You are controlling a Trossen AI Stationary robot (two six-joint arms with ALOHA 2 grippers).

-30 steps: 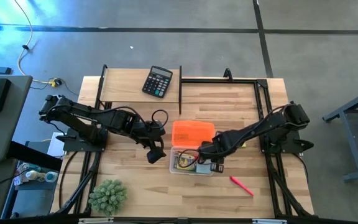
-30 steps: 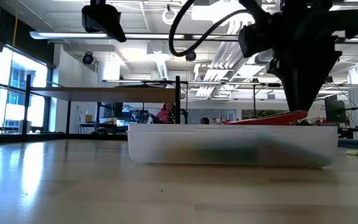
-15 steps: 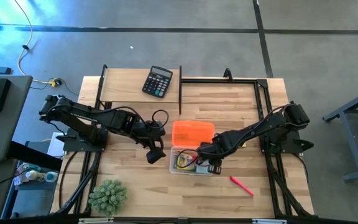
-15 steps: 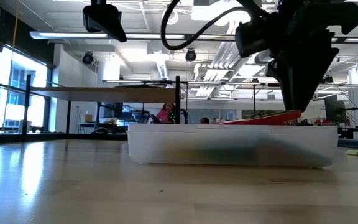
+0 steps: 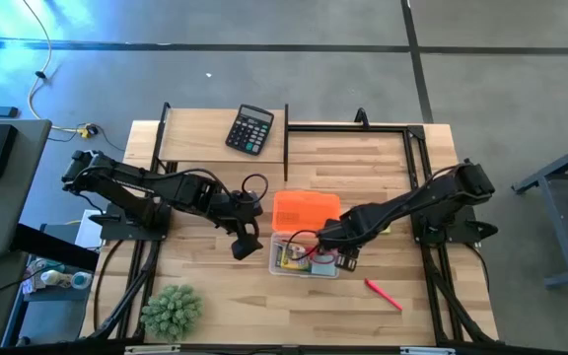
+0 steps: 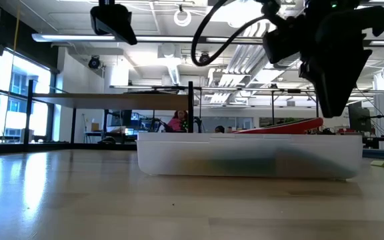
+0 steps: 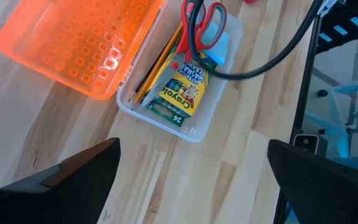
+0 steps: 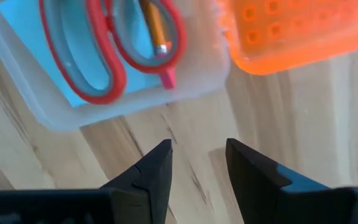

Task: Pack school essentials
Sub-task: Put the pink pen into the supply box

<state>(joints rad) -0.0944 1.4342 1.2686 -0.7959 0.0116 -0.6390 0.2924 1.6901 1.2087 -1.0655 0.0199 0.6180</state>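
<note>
The clear box (image 5: 302, 258) sits mid-table with its orange lid (image 5: 306, 210) flat behind it. In it lie the yellow-green crayon pack (image 7: 182, 93), the pencil (image 8: 154, 28), the light-blue note pad (image 8: 67, 93) and the red-handled scissors (image 8: 107, 53); the scissors rest on the pad and slant above the rim (image 6: 282, 125). The red pen (image 5: 383, 294) lies on the table near the box's right end. I cannot make out the eraser. My right gripper (image 8: 197, 152) hovers open just past the box's right end. My left gripper (image 7: 192, 144) waits open left of the box.
A black calculator (image 5: 249, 129) sits on the raised shelf at the far side. A green spiky plant (image 5: 171, 311) stands at the near left corner. Bare wood lies in front of the box and around the pen. Black frame rails (image 5: 417, 168) run along both sides.
My right gripper has drifted a little toward the table's left over the box's right end, then swung back toward the right edge, off the scissors' handles and slightly up. The scissors stay in the box, slanting over the rim.
</note>
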